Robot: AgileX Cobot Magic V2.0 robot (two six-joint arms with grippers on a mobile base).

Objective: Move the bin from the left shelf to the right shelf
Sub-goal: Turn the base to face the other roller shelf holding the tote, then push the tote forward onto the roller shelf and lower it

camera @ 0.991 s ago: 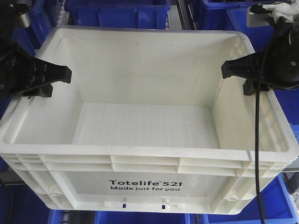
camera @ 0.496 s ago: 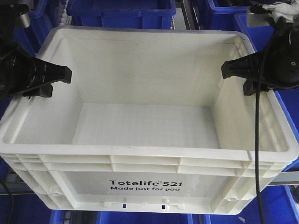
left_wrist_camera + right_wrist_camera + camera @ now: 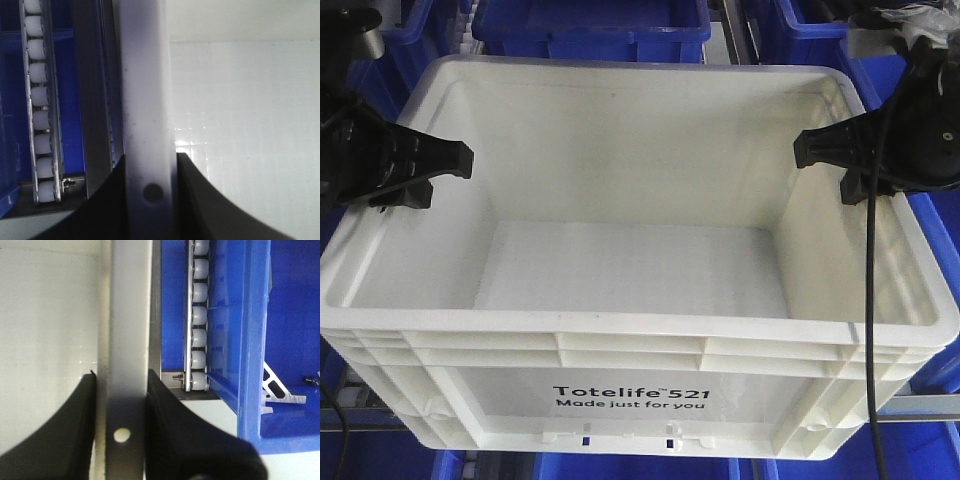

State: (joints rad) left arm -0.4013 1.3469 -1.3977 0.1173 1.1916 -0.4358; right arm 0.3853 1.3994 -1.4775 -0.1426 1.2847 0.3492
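The white bin [image 3: 630,390], printed "Totelife 521", fills the front view and is empty. My left gripper [image 3: 430,175] is shut on the bin's left rim, one finger inside the wall and one outside. In the left wrist view, the left gripper [image 3: 150,160] has its dark fingers pressed on both sides of the rim [image 3: 145,100]. My right gripper [image 3: 830,160] is shut on the right rim in the same way. The right wrist view shows the right gripper [image 3: 121,372] clamping the rim [image 3: 127,315].
Blue plastic bins [image 3: 590,25] stand behind, beside and below the white bin. A roller track [image 3: 37,100] runs along its left side and another roller track [image 3: 200,315] along its right, next to a blue bin [image 3: 250,340]. A metal shelf rail [image 3: 920,405] shows at lower right.
The bin and both grippers hold the same place in the front view. The blue bins behind have drifted right and the shelf rail below has dropped lower in the frame.
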